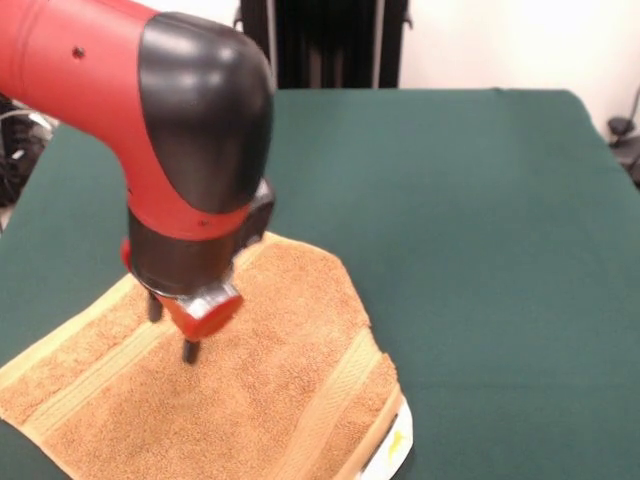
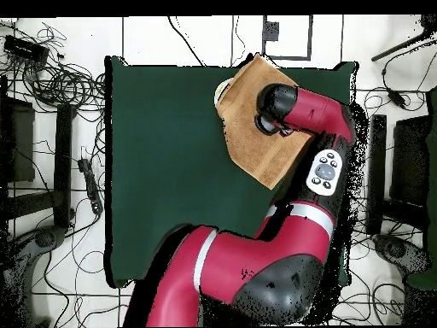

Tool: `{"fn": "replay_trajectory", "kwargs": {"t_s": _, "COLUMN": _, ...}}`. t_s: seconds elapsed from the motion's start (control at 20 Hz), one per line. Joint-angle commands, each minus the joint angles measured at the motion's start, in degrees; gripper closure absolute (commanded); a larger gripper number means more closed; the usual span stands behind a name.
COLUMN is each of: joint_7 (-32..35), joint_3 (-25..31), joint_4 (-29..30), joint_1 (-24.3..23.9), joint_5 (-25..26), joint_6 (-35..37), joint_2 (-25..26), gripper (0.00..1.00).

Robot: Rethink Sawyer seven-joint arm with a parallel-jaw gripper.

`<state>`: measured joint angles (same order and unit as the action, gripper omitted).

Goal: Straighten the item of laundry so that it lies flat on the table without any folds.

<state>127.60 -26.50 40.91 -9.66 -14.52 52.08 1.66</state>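
The orange-tan towel [image 1: 250,390] lies at the near left corner of the green table [image 1: 480,200], spread mostly flat, with stripe bands near its ends. Its right edge looks doubled under, and the rounded edge of a white thing, like a plate, shows from under the near right corner. My gripper [image 1: 172,330] points down over the towel's left-middle part. Its two dark fingers stand apart, with nothing between them. I cannot tell if the tips touch the cloth. In the overhead view the towel [image 2: 252,141] lies at the table's [image 2: 162,154] top edge. There the arm's wrist [image 2: 277,107] hides the gripper.
The red arm [image 1: 150,110] fills the upper left of the front view and hides part of the towel. A black stand [image 1: 320,40] is behind the table's far edge. Cables and stands [image 2: 60,85] lie on the floor around the table.
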Motion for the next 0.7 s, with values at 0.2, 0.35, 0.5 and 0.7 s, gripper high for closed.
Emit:
{"fn": "replay_trajectory", "kwargs": {"t_s": 0.2, "joint_7": -1.6, "joint_3": 5.4, "joint_4": 15.9, "joint_1": -4.6, "joint_5": 5.2, "joint_6": -5.3, "joint_2": -3.8, "gripper": 0.0}}
{"fn": "replay_trajectory", "kwargs": {"t_s": 0.35, "joint_7": -2.4, "joint_3": 6.2, "joint_4": 16.3, "joint_1": -6.0, "joint_5": 6.2, "joint_6": -5.8, "joint_2": -4.0, "gripper": 0.0}}
{"fn": "replay_trajectory", "kwargs": {"t_s": 0.5, "joint_7": -1.5, "joint_3": 6.8, "joint_4": 15.5, "joint_1": -6.2, "joint_5": 7.0, "joint_6": -6.3, "joint_2": -3.5, "gripper": 0.0}}
{"fn": "replay_trajectory", "kwargs": {"t_s": 0.7, "joint_7": -1.2, "joint_3": 8.8, "joint_4": 16.6, "joint_1": -6.1, "joint_5": 7.1, "joint_6": -7.0, "joint_2": -4.8, "gripper": 0.0}}
